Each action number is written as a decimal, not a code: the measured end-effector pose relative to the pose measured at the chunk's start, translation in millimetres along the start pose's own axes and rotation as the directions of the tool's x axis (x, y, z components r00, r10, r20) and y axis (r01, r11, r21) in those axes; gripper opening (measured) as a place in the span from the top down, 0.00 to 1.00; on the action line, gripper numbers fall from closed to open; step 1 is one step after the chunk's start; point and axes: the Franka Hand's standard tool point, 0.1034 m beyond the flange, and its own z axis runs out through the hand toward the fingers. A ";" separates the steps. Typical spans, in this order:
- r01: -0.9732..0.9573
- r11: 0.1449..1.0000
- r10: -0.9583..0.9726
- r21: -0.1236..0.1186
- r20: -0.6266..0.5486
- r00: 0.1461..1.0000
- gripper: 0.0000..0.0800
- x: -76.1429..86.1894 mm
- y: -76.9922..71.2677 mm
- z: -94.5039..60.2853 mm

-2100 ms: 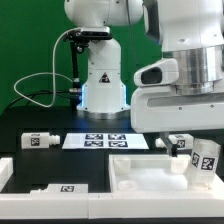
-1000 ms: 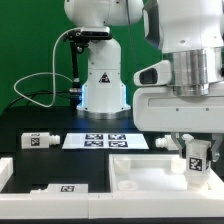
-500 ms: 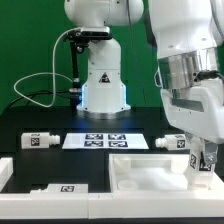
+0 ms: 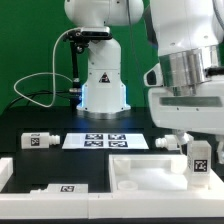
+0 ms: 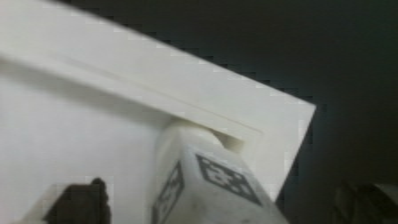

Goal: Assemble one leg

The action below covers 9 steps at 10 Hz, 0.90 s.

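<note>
A white leg point(image 4: 199, 160) with a black marker tag stands upright at the right corner of the white tabletop point(image 4: 140, 172), at the exterior view's right. My gripper point(image 4: 198, 150) hangs straight over it with the leg between its jaws. In the wrist view the leg point(image 5: 214, 180) sits between the two dark fingers point(image 5: 80, 200), with a gap showing on each side, so the jaws stand open around it. The tabletop's raised corner point(image 5: 125, 100) lies just beyond the leg.
A second white leg point(image 4: 40, 140) lies at the exterior view's left and a third point(image 4: 170, 143) lies behind the tabletop. Another white part point(image 4: 62, 188) lies at the front left. The marker board point(image 4: 105, 140) lies before the robot base point(image 4: 103, 85).
My wrist has turned back and forth over the leg. The leg has gone from tilted to upright and has stayed at the tabletop's right corner.
</note>
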 end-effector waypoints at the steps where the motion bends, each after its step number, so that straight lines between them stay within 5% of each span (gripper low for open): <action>1: 0.105 0.994 -0.105 -0.009 -0.001 0.994 0.19 -1.2 0.3 0.7; 4: 0.398 0.917 -0.399 -0.024 -0.006 0.917 0.19 3.7 3.6 0.8; 6: 0.728 0.682 -0.731 -0.070 -0.051 0.680 0.19 20.9 2.2 -3.6; 8: 0.709 0.702 -0.712 -0.065 -0.056 0.700 0.19 20.5 1.9 -3.0; 9: 0.680 0.731 -0.682 -0.062 -0.058 0.729 0.35 20.2 1.7 -2.9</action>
